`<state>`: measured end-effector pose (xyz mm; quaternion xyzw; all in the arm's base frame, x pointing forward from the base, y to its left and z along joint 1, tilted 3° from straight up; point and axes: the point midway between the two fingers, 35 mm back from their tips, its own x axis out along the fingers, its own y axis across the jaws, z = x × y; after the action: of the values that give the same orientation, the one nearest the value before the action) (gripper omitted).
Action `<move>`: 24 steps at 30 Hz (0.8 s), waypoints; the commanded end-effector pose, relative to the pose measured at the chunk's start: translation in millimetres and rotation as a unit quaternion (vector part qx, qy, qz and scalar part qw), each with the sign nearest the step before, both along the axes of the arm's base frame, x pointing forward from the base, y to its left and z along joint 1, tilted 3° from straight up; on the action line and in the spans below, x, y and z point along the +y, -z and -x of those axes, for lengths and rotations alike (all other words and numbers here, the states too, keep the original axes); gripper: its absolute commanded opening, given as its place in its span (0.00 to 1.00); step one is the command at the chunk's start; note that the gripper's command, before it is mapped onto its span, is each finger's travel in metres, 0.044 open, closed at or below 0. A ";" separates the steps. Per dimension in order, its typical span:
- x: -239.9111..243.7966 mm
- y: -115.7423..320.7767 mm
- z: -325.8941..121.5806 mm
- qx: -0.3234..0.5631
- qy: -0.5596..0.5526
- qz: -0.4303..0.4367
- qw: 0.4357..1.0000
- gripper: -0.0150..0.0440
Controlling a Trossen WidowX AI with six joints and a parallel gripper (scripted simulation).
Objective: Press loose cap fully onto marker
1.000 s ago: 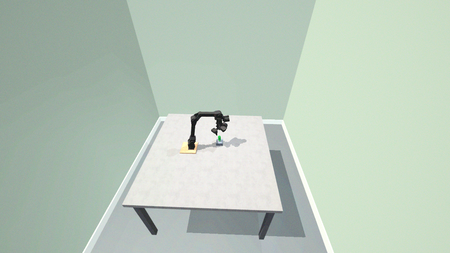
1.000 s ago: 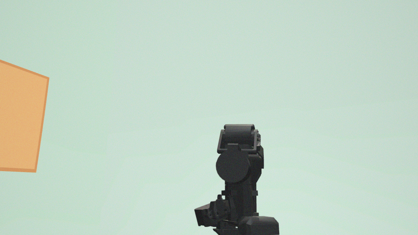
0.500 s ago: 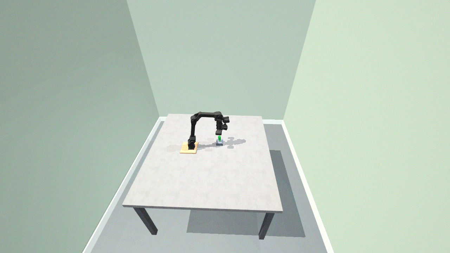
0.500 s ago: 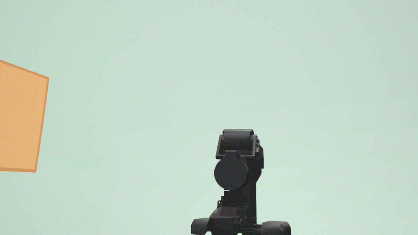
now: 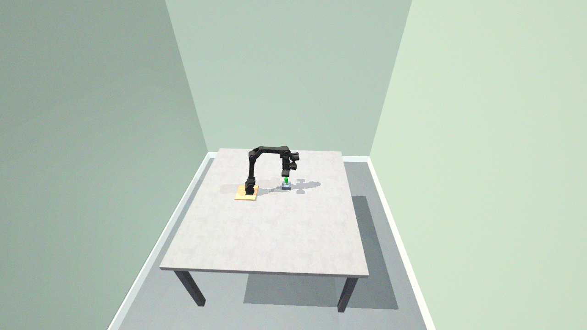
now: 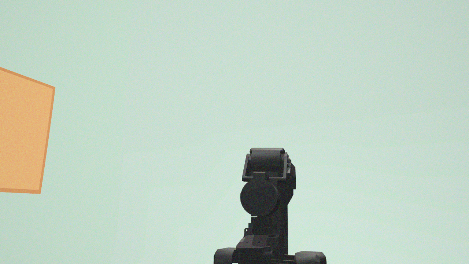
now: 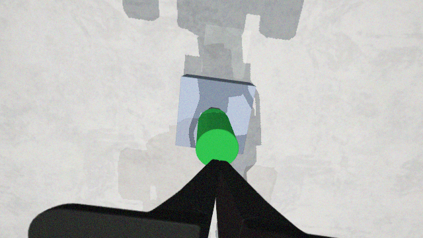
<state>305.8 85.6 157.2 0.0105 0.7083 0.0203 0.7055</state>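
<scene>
Because the smooth green cylindrical cap (image 5: 286,179) (image 7: 217,145) already stands on the marker in the grey-blue square holder block (image 5: 286,187) (image 7: 213,94), it probably needs pressing more than lifting. The black two-fingered gripper (image 7: 217,167) has its fingertips together with nothing between them, over the cap's near edge; contact is unclear. I'd guess the cap is light, stiff plastic, a little slippery round its sides. Push straight down on the flat top's centre; if regripping, pinch opposite sides evenly.
</scene>
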 end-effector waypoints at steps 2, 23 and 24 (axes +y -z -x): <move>0.5 7.0 0.9 0.001 -0.002 -0.001 1.000 0.25; 2.5 35.4 0.6 0.001 -0.002 -0.001 1.000 0.25; 2.5 29.7 -0.8 -0.004 -0.003 -0.002 1.000 0.25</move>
<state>306.6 88.1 126.7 0.0101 0.7056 0.0242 0.7081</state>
